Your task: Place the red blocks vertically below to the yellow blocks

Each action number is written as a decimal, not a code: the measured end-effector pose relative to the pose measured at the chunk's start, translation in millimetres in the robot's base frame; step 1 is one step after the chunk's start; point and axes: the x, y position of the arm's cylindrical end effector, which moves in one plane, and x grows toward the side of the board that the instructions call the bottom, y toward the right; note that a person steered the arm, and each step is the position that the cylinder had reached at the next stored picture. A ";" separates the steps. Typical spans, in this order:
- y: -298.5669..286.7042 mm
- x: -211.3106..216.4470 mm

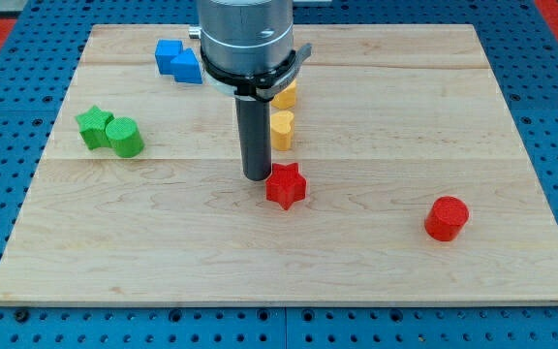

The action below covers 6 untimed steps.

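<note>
Here my tip [257, 177], a bare rod holding nothing, stands just left of the red star block [286, 186].

The wooden desk [376, 281] carries two blue blocks [178, 61] and two green blocks [110, 131] at the view's left. Two yellow blocks [282, 128] (one partly hidden) sit mid-board above a red star [286, 185]; a red cylinder [446, 217] lies well apart, rightward.

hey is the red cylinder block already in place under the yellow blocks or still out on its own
Still out. The red cylinder block sits alone at the view's lower right, far from the yellow blocks; only the red star block lies below them.
</note>
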 end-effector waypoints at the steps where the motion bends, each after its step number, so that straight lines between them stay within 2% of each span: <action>1: 73.7 -41.5; 2: 124.1 -40.8; 4: 272.6 -8.8; 5: 289.8 32.4; 6: 234.6 56.9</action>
